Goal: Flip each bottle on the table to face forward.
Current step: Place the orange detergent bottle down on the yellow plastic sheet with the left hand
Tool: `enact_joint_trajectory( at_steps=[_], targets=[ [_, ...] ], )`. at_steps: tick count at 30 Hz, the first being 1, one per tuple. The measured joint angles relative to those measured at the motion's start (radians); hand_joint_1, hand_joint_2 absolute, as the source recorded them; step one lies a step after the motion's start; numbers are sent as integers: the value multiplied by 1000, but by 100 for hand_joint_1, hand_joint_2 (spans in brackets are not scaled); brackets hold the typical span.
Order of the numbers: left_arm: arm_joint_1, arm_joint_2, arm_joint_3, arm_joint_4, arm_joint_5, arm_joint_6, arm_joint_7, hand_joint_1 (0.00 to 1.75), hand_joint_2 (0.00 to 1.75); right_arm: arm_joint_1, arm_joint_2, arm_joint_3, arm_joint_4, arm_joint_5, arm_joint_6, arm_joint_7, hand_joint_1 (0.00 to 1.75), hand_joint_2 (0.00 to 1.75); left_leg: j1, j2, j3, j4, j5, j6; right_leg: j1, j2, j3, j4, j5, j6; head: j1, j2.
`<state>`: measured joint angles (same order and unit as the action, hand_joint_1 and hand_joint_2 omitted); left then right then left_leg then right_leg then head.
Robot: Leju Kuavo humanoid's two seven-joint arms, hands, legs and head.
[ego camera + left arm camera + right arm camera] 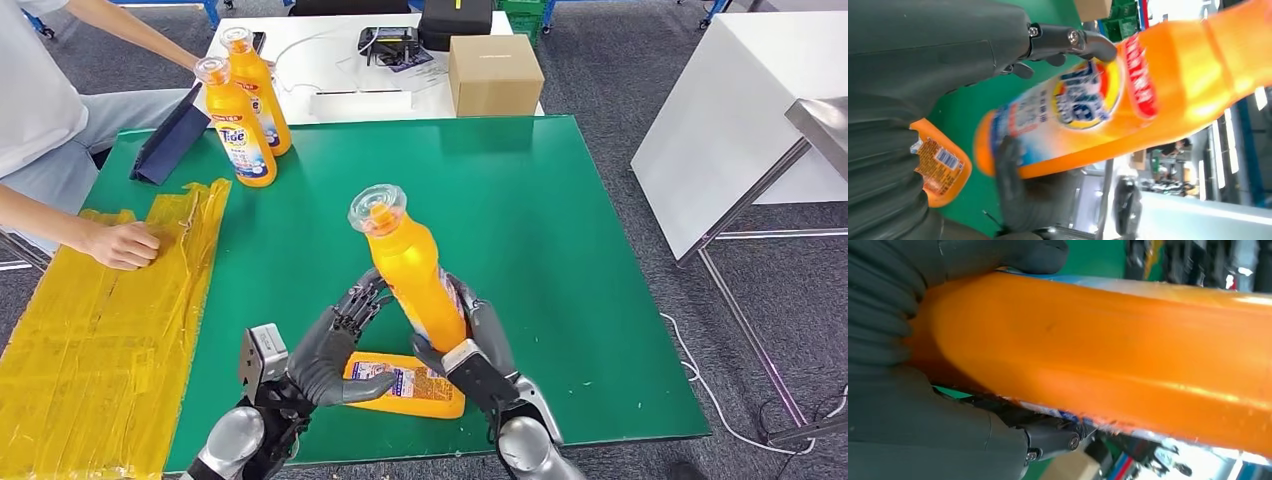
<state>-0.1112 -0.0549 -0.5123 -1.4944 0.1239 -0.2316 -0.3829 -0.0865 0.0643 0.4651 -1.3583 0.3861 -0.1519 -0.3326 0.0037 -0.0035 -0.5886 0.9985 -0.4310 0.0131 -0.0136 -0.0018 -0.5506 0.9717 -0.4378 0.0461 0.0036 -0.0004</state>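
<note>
My right hand point(470, 350) grips the full, slick, probably heavy bottle point(412, 270) low, cap tilting toward eleven o'clock; left hand point(335, 345) spread alongside, perhaps touching.

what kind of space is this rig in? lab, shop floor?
Probably a robotics lab or test room, not a shop floor: grey carpet, white worktables, a green-covered table staged with orange Tide bottles, and a seated person beside it.
</note>
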Motion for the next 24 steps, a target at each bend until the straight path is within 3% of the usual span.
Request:
enact_joint_trajectory(
  at_steps=[18,24],
  targets=[
    [-7,0,18,15,16,13,1,0,175,-31,18,66,117,1,16,2,175,175,0,0,-1,0,0,0,0,0,-1,0,0,0,0,0],
    [-29,-6,19,35,-7,70,8,0,175,-31,21,93,130,12,22,5,175,175,0,0,-1,0,0,0,0,0,-1,0,0,0,0,0]
  ],
)
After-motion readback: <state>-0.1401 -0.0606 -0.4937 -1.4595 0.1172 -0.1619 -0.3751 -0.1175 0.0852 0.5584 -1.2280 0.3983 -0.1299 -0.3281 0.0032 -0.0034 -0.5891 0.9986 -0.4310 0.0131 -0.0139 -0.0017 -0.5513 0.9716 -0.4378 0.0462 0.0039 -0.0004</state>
